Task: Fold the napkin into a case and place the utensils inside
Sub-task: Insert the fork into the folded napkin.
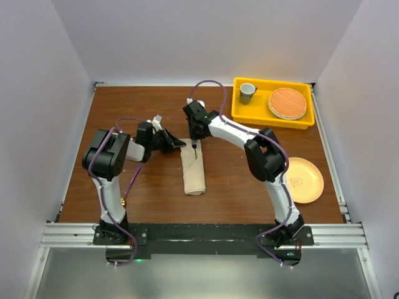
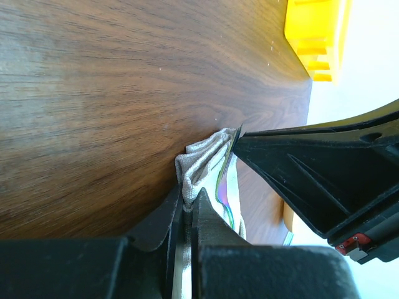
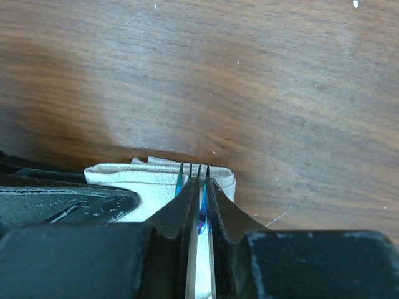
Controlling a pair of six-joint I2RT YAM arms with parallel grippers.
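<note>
From above, the napkin (image 1: 194, 174) is lying as a narrow folded case at the centre of the worktop (image 1: 143, 112), running from 12 to 6 o'clock. The left end effector (image 1: 179, 144) is meeting its far end from 9 o'clock, and the right end effector (image 1: 196, 148) is pointing down at that end from 12 o'clock. A yellow bin (image 1: 268, 121) is sitting at 2 o'clock and a peach plate (image 1: 303, 180) at 3 o'clock.

In the left wrist view, the fingers are pressing together, pinching the napkin's bunched edge. The fork (image 2: 223, 187) is glinting just at 3 o'clock of the pinch.

In the right wrist view, the fingers are clamping the fork, with its tines poking out over the cloth.
</note>
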